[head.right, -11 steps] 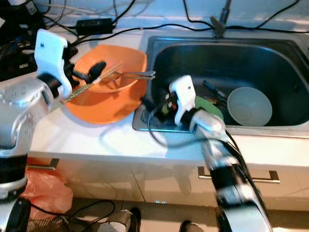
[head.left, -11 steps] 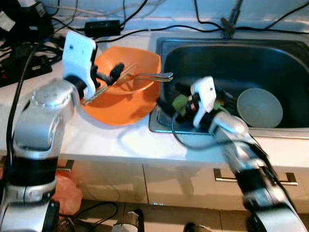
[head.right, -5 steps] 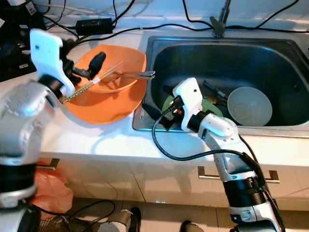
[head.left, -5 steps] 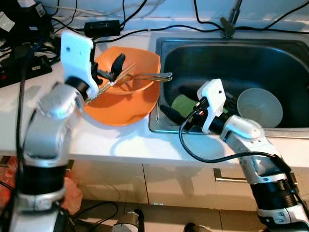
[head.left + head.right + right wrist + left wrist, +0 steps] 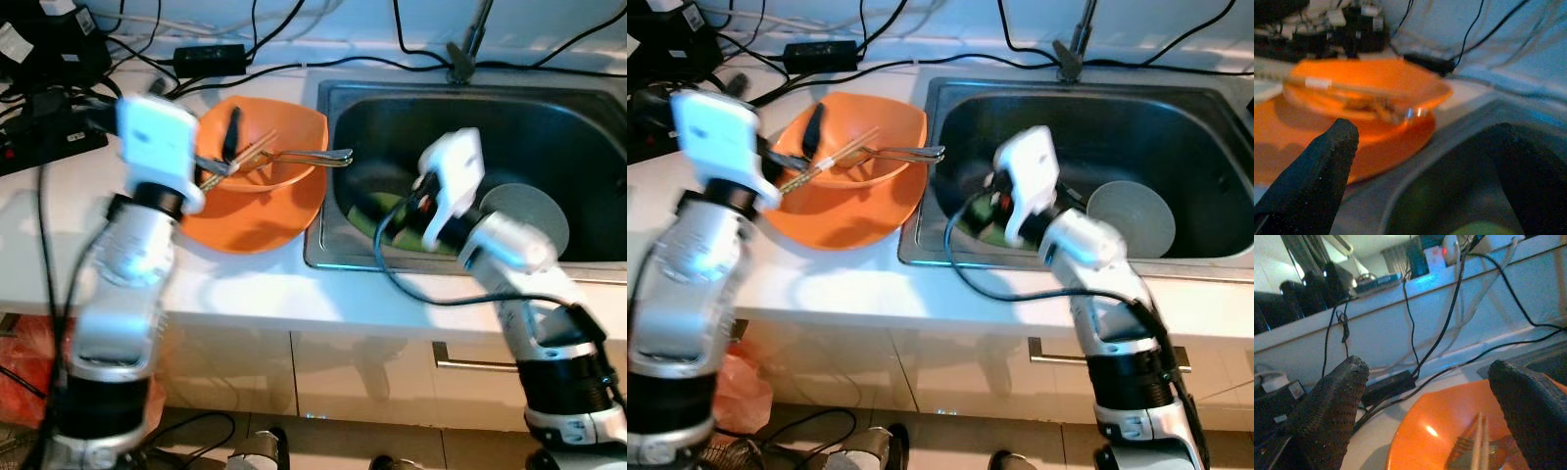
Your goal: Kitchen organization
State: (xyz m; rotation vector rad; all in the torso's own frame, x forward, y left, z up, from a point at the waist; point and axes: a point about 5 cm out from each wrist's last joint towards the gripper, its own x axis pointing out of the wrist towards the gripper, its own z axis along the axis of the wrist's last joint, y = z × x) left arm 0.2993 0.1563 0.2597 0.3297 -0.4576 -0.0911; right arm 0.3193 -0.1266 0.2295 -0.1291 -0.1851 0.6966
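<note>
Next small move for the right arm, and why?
Probably lower the right tool into the sink toward the green item just below it. Its fingers are spread wide with nothing between them, and it hangs over the sink's left part, beside the grey bowl. The left tool sits open over the orange bowl, so that side looks done.

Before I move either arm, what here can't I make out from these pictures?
- Green item in the sink: eye views, the right arm and its cable cover most of it; what it is can't be told.
- Pale bowl: its near side is hidden behind that arm.
- Utensils in the orange bowl: left gripper is open, but contact with the chopsticks is lost to blur.
- Right wrist view: motion-blurred.
</note>
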